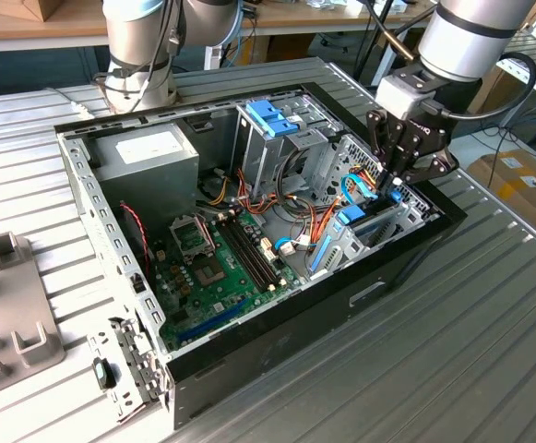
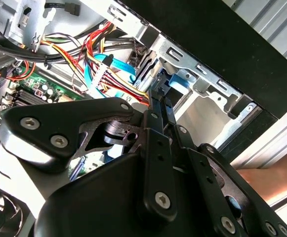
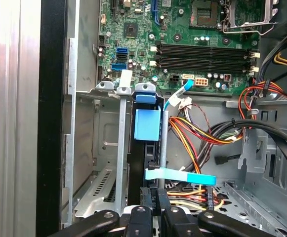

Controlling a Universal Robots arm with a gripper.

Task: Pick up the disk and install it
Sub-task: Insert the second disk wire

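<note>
Gripper (image 3: 155, 205) nearest, fingers (image 3: 147, 197) closed on one disk (image 3: 147, 123). Disk stands edgewise in the drive bay (image 3: 96, 148) of one open computer case (image 1: 111, 231).

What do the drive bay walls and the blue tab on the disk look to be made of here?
Drive bay walls: bare sheet metal, dull grey, judging by the stamped slots and folded edges. Blue tab on the disk: probably moulded plastic, with even matte colour and soft corners. The gripper sits at the disk's end.
</note>
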